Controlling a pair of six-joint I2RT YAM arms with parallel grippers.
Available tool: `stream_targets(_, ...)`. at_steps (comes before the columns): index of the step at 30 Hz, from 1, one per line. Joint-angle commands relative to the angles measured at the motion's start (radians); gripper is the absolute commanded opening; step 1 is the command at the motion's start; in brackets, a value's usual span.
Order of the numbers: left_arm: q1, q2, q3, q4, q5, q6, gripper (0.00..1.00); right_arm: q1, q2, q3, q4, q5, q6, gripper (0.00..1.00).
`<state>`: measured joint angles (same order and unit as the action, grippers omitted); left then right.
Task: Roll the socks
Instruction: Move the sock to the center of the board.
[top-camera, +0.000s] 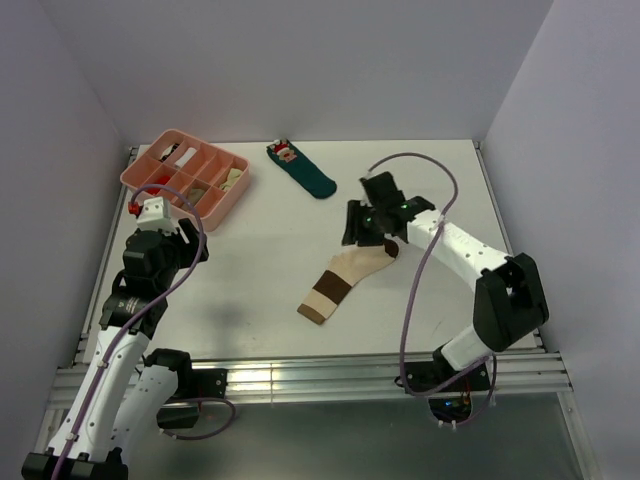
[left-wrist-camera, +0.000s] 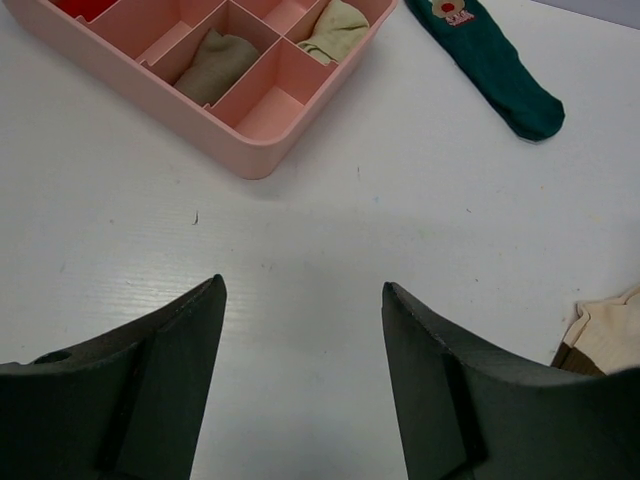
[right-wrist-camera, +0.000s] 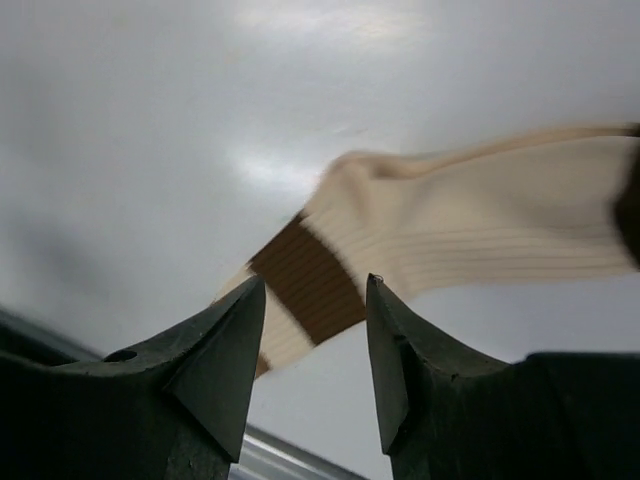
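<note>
While left end effector (left-wrist-camera: 304, 285) and right end effector (right-wrist-camera: 316, 281) stand released | sock (top-camera: 345, 278) flat, cream with brown and tan bands

White table (top-camera: 260, 270) between plain lavender walls (top-camera: 300, 60).

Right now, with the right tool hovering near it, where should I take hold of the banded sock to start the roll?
Take the banded sock at its dark brown far end, probably from straight above. It lies flat and stretched out on the table, so only an end edge can be pinched. That end is the one nearest the open right tool; set the jaws across its width.
</note>
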<state>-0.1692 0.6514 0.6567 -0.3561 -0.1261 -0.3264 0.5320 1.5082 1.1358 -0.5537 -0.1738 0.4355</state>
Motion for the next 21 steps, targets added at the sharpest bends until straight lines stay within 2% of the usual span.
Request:
stream_targets(1, -0.009, -0.021, -0.005, 0.032, -0.009, 0.010, 0.69, -0.136, 0.049, -0.039, -0.006, 0.108, 0.106, 0.52)
stream_targets(10, -0.009, -0.035, -0.006, 0.034, -0.021, 0.012, 0.69, -0.254, 0.248, 0.027, 0.047, 0.126, 0.129, 0.50)
stream_targets(16, -0.009, -0.039, -0.008, 0.039, -0.017, 0.018, 0.69, -0.260, 0.443, 0.169, 0.024, 0.088, 0.091, 0.50)
stream_targets(21, -0.009, -0.044, -0.012, 0.046, -0.012, 0.027, 0.69, -0.259, 0.575, 0.382, -0.041, 0.042, 0.005, 0.51)
